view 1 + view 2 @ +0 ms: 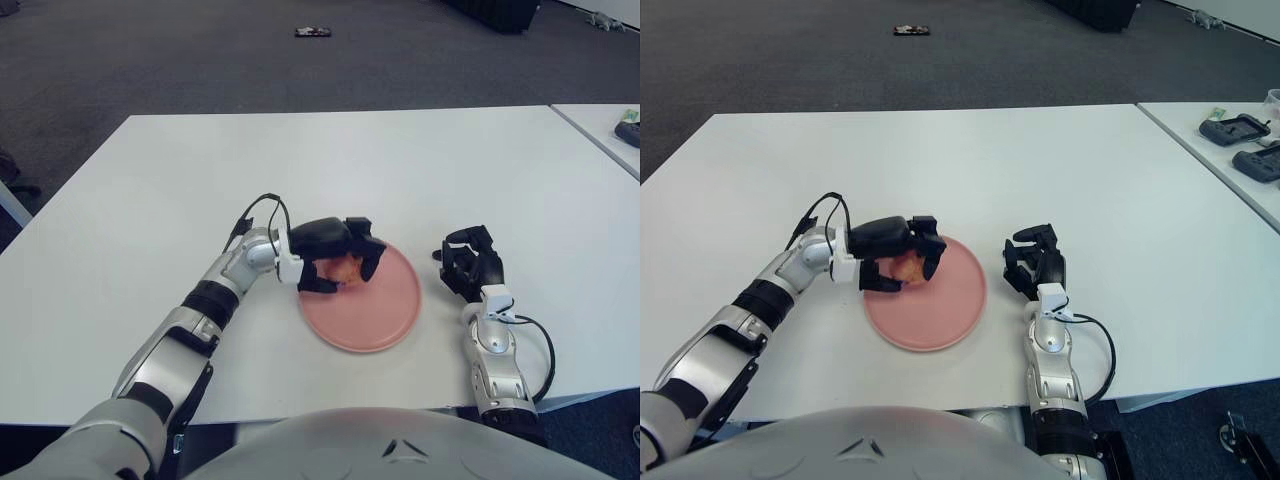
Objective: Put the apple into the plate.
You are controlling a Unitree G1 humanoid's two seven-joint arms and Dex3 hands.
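Observation:
A pink plate [385, 310] lies on the white table near its front edge. My left hand [340, 258] is over the plate's left part, its fingers curled around an orange-red apple [346, 270]. The apple sits just above or on the plate's surface; I cannot tell if it touches. The same hand and apple [906, 268] show in the right eye view over the plate [940, 310]. My right hand [472, 262] shows just right of the plate, fingers loosely spread, holding nothing.
A second white table [1240, 160] stands at the right with dark devices [1236, 128] on it. A small dark object [313, 32] lies on the carpet far behind. The white table [330, 160] stretches wide behind the plate.

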